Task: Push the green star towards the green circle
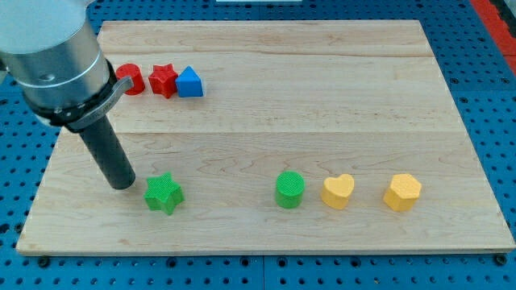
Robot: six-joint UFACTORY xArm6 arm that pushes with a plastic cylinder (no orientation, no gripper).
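Camera view: low on the bench (242, 234), left of centre, the green star (164, 193) sits just right of my tip (123, 184); this tool is a bare rod, grasping nothing. The green circle (290, 189) lies well apart, rightward.

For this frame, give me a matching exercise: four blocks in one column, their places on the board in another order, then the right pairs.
Blocks:
1. green star
2. green circle
3. blue triangle
4. yellow heart

Places:
A. right of the red star
B. just right of my tip
C. left of the yellow hexagon
D. between green star and yellow heart

Pairs: 1-B, 2-D, 3-A, 4-C
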